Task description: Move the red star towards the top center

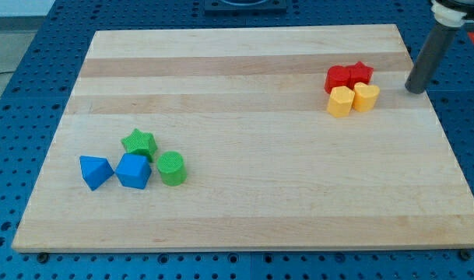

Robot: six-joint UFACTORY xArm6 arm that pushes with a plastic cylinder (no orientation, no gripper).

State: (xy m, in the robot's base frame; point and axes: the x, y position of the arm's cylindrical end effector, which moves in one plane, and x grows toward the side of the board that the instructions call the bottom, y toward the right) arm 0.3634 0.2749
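The red star [361, 73] lies at the view's upper right of the wooden board, touching a second red block [338, 78] on its left. Two yellow blocks sit just below them: a yellow hexagon [340, 102] and a yellow rounded block [366, 97]. My tip [415, 90] is the lower end of the dark rod at the board's right edge, to the right of the red star and apart from it by about one block's width.
At the view's lower left is a cluster: a green star [139, 143], a green cylinder [172, 169], a blue cube-like block [133, 171] and a blue pointed block [94, 172]. The wooden board [244, 155] lies on a blue perforated table.
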